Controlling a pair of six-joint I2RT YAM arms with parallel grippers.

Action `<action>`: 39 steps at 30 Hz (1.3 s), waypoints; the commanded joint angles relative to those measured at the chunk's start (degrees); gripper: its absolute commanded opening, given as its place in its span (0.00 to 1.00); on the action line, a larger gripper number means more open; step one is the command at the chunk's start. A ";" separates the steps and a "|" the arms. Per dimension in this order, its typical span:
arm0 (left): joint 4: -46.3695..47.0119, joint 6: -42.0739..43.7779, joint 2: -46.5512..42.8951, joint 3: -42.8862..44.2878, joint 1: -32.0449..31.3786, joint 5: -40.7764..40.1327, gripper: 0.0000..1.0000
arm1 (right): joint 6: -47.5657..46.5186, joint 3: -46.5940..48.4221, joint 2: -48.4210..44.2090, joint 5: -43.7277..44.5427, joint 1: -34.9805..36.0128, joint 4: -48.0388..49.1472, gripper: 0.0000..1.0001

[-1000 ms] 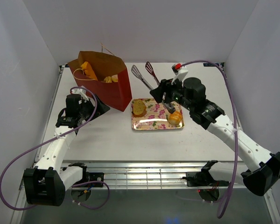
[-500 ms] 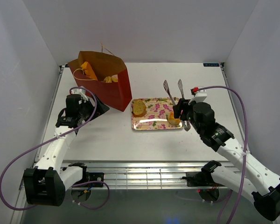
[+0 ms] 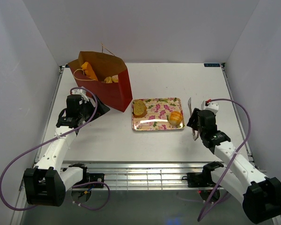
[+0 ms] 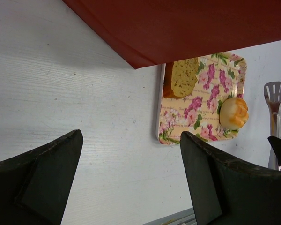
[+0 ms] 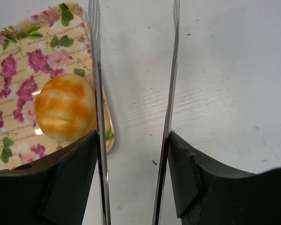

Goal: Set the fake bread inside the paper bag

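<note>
there, the right gripper [image 5: 131,157] pinched half-spread metal tongs [image 5: 97,70] over open table [image 5: 225,70] off the 3 o'clock edge of the floral tray [image 5: 18,56]; the left gripper [image 4: 131,173] gaped wide, empty.

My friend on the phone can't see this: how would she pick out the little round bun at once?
On the white table, find the pink floral rectangular tray just right of the dark red paper bag. Of the two pieces on it, the glossy golden-orange round bun lies at the end nearest the silver metal tongs, domed and ridged unlike the flat brown toast slice.
</note>
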 commanded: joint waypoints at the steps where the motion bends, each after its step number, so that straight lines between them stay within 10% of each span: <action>1: 0.07 0.63 -0.23 0.33 -0.23 0.90 0.95 | 1.60 -1.79 2.00 -5.19 -3.76 6.82 0.64; 39: 1.04 0.36 1.70 0.06 -0.14 4.16 0.95 | -3.24 -2.95 20.29 -19.17 -15.19 15.70 0.74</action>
